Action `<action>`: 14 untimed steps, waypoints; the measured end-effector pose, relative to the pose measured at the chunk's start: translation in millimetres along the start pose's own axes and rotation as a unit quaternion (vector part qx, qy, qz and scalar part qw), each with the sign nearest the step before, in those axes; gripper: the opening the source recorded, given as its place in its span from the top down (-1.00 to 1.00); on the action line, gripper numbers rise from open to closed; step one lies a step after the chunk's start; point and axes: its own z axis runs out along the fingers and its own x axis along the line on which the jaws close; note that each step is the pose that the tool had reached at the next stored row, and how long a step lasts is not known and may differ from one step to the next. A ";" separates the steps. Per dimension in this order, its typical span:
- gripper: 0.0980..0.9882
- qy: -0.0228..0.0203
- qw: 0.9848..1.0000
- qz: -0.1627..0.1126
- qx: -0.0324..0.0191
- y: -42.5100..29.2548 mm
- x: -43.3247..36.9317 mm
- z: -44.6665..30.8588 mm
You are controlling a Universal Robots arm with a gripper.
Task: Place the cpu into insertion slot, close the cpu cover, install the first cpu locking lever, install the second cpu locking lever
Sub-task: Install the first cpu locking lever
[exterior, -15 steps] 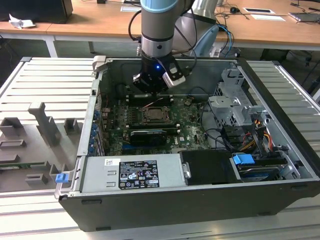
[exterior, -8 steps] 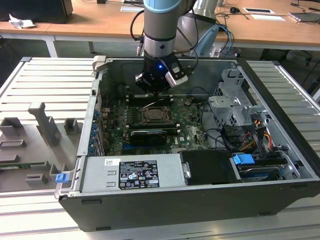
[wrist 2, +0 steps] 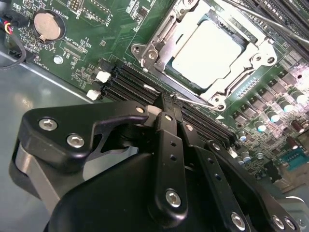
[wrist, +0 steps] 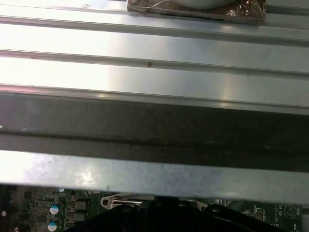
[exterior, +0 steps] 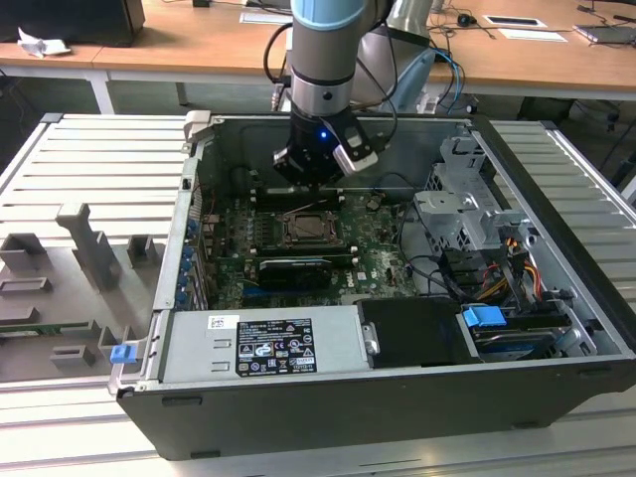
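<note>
In the second wrist view the cpu (wrist 2: 207, 50), with its pale metal top, lies flat in the insertion slot (wrist 2: 170, 73). The silver cpu cover (wrist 2: 244, 72) is folded down around its edges. One thin wire locking lever (wrist 2: 195, 100) runs along the socket's side closest to my gripper, and another (wrist 2: 263, 19) crosses the far side. My gripper (wrist 2: 169, 100) is shut, and its black fingertips rest at the end of the closer lever, beside the memory slots (wrist 2: 130, 79). In the exterior view the gripper (exterior: 313, 177) hangs just behind the socket (exterior: 311, 230) inside the open computer case.
The case walls (exterior: 189, 229) ring the motherboard. A long black card (exterior: 293, 268) lies in front of the socket, a silver power supply (exterior: 263, 343) sits at the front, and drive cages with cables (exterior: 477, 229) fill the exterior view's right. Grey fixtures (exterior: 89, 248) stand on the ribbed table.
</note>
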 end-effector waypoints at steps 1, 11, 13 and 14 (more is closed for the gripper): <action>0.98 0.000 1.000 0.000 0.000 0.0 0.0 0.5; 0.98 0.000 1.000 0.000 0.000 -0.6 -1.5 5.6; 0.98 0.000 1.000 0.000 0.000 -1.0 -2.3 8.2; 0.98 0.000 1.000 0.000 0.000 -1.2 -3.1 9.4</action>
